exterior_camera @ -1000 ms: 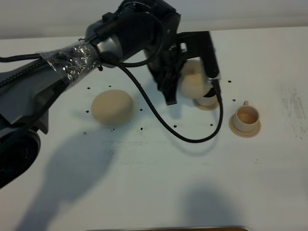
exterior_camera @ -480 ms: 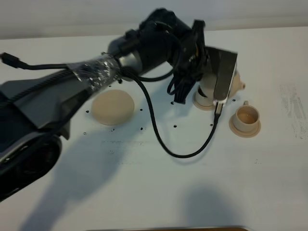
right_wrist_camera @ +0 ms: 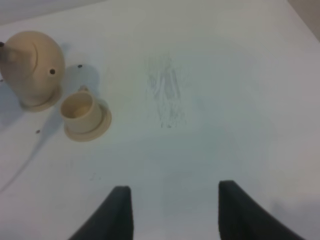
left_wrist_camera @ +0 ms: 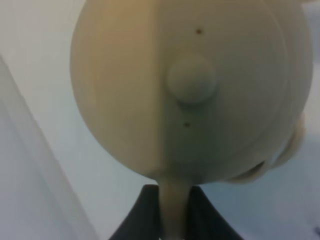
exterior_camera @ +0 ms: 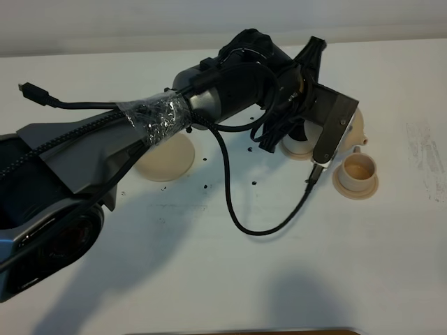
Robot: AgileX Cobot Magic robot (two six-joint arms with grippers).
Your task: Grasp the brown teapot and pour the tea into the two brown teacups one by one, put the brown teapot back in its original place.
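Pale white bench carries it all. Above the inner teacup the left hand is clamped on the handle of the brown teapot, spout aimed at 4 o'clock toward the outer teacup, just beside. Empty, the right hand gapes wide, well apart.

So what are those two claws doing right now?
Left gripper: closed on the brown teapot, by its handle.
Right gripper: open, holding nothing.

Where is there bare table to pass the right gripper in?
Free: the white table between the black cable and the near edge, and right of the pale tan teacup on its saucer, around the grey scuff. Crowded: where the left gripper holds the round tan teapot over the second cup.
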